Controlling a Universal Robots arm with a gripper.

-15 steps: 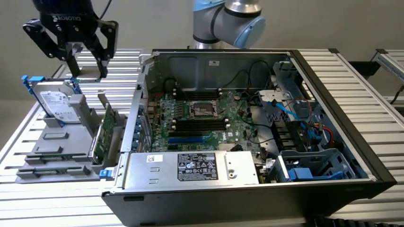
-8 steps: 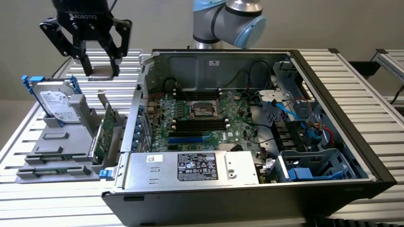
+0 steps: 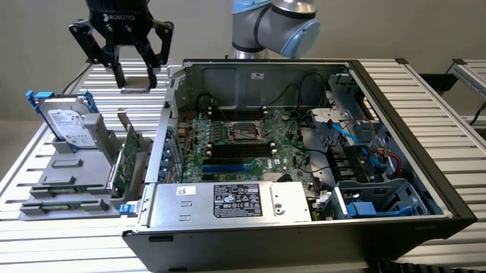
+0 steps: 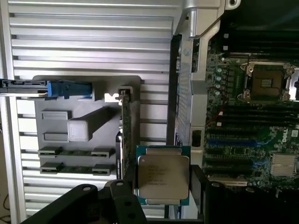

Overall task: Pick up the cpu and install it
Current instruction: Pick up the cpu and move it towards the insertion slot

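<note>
The cpu (image 3: 138,83), a small flat square chip with a silvery-grey top, hangs high above the table at the exterior view's left, beside the open computer case (image 3: 425,170). My gripper (image 3: 138,85) is shut on it, one finger on each side. In the wrist view the cpu (image 4: 162,175) shows its metal plate and thin green rim between the black fingers (image 4: 112,198). The empty square socket (image 3: 244,131) lies on the motherboard inside the case, off to the exterior view's right of the gripper, and appears as the socket (image 4: 267,83) in the wrist view.
A grey holder (image 3: 68,170) on the slatted table carries a silver hard drive (image 3: 67,119) with blue brackets and an upright green card (image 3: 125,162). The case wall (image 3: 163,148) stands between holder and motherboard. Cables and a blue drive cage (image 3: 379,199) fill the case's right side.
</note>
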